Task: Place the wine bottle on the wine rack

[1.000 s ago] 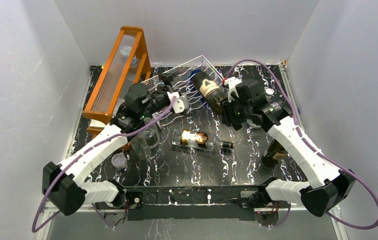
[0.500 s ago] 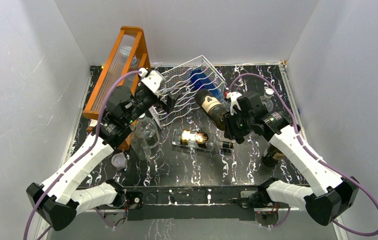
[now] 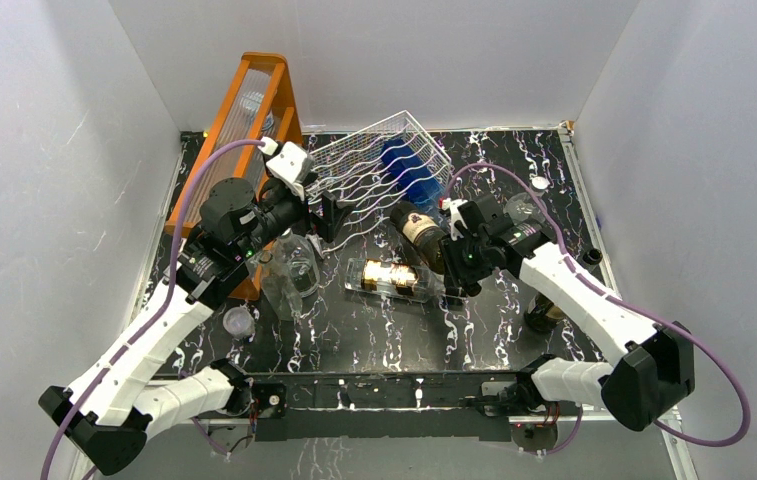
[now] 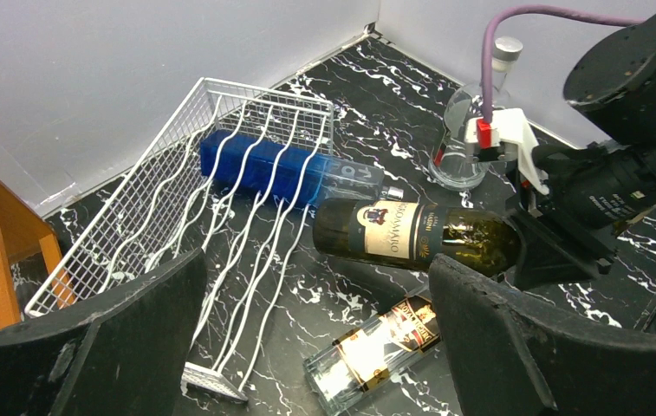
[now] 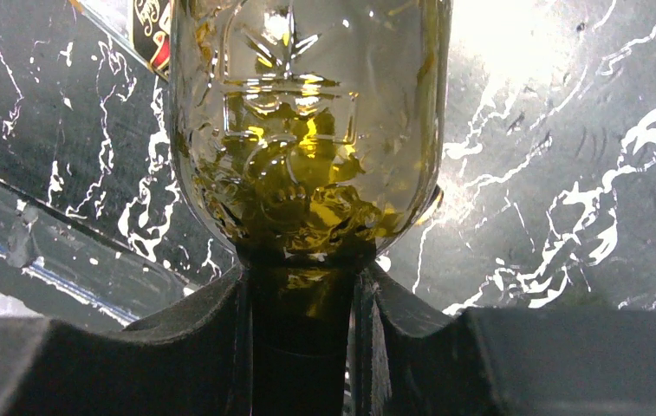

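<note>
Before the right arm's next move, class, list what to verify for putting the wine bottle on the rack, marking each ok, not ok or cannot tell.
1. Right gripper shut on the green glass wine bottle at its neck: ok.
2. White wire rack has free rows beside the blue translucent bottle lying in it: ok.
3. Left gripper clear of the rack: cannot tell; open, empty, near its front edge.
4. Green bottle clear of the clear glass bottle lying on the table: cannot tell.
5. Green bottle resting on rack: not ok; it is beside it.
</note>
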`<state>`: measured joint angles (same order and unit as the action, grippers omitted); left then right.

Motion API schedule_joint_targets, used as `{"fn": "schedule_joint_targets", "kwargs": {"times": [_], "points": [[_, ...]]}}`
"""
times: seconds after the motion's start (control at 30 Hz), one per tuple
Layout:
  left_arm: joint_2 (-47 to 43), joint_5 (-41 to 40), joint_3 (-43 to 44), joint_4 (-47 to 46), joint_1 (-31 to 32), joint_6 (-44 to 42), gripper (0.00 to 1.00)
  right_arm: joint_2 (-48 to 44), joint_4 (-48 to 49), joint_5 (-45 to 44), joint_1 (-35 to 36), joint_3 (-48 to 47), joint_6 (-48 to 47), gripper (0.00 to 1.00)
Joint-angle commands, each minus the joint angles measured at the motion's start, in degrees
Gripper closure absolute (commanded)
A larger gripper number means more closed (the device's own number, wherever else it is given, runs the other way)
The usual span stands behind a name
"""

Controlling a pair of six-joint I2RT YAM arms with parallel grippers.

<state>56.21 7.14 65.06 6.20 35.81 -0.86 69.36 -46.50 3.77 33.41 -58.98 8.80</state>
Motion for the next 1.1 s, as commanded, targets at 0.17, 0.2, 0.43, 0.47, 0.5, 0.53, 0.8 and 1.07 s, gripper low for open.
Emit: {"fn": "schedule_joint_targets", "kwargs": {"times": [0.17,0.2,0.43,0.47,0.5,0.53,0.8,1.07], "points": [[-2.7,2.6,1.0,1.9,-0.1,-2.5,0.02,0.9,20.5,2.6,0.1,3.2,-1.0,1.00],[-2.6,2.9,1.1,2.0,-0.1,-2.6,0.02,1.3,21.5,2.6,0.1,3.5,-0.9,1.00],[-2.4,3.7,1.3,2.1,-0.1,-2.6,0.02,2.7,32.1,0.7,0.2,7.5,-1.7,1.00],[-2.4,3.8,1.3,2.2,-0.1,-2.6,0.02,2.9,33.5,0.1,0.1,8.0,-1.8,1.00],[-2.4,3.8,1.4,2.2,-0.1,-2.6,0.02,3.2,34.7,-0.1,0.1,8.3,-2.1,1.00],[-2.5,3.8,1.4,2.3,-0.1,-2.6,0.02,3.6,35.9,-0.2,0.1,8.6,-2.3,1.00],[-2.7,4.2,1.6,2.7,-0.2,-2.4,0.02,7.2,45.3,-0.7,0.2,9.1,-2.0,1.00],[-2.8,4.5,1.3,2.9,-0.1,-2.2,0.02,14.7,52.1,-2.1,0.1,6.1,0.5,1.00]]}}
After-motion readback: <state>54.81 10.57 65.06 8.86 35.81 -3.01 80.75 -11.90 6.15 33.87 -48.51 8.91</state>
